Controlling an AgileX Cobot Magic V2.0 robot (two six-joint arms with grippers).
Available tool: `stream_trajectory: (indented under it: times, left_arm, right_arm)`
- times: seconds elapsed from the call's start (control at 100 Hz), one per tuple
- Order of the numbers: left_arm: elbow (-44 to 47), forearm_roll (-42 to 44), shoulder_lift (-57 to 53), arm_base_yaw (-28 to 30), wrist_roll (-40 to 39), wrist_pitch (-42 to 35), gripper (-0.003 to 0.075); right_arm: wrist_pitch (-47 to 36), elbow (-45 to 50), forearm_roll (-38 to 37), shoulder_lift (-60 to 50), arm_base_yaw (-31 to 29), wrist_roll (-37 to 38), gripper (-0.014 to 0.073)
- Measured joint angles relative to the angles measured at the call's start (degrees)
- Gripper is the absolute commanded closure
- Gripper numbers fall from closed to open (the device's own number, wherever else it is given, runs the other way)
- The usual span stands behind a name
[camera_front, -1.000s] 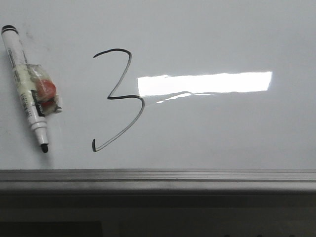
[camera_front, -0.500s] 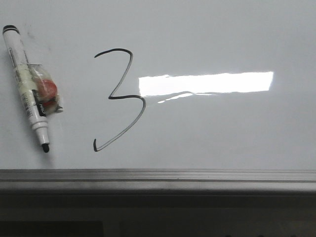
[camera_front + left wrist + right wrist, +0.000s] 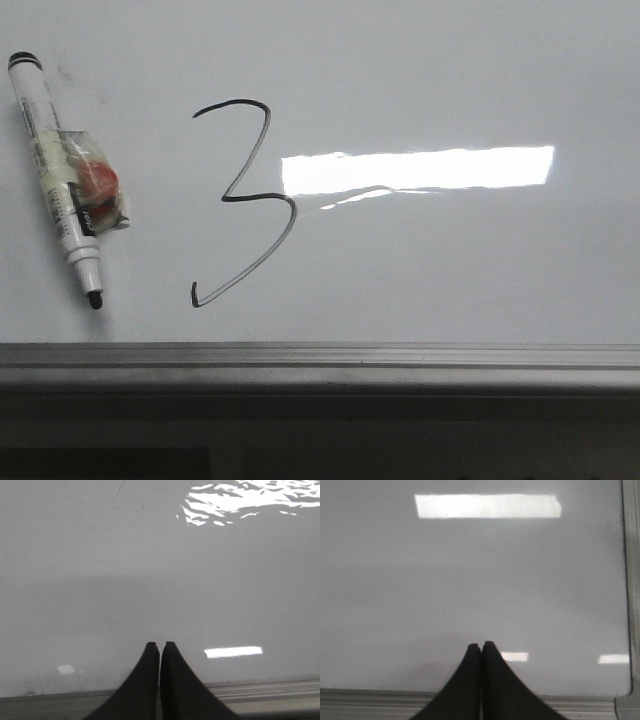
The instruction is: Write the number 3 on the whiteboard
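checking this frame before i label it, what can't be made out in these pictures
- Front view: neither arm shows; the large glossy white whiteboard is cut off at the top and both sides.
- Front view: print on the white marker pen with black tip is too small to read; crumpled clear wrap hides the red thing on it.
- Wrist views: left end effector and right end effector show only shut fingertips; the thin black hand-drawn 3 lies outside both.

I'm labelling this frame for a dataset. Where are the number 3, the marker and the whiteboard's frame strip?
number 3 point(image 3: 258, 198), front view, on the angular middle of the stroke.
marker point(image 3: 47, 130), front view, on the white barrel.
frame strip point(image 3: 400, 357), front view, on the grey metal edge.
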Motion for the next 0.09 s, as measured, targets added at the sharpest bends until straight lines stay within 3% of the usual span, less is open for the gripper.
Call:
stream_trajectory:
  times: [0.09]
  left_arm:
    - [0.0, 0.0, 0.0, 0.0, 0.0, 0.0, 0.0741]
  right_arm:
    - [0.0, 0.0, 0.0, 0.0, 0.0, 0.0, 0.0659]
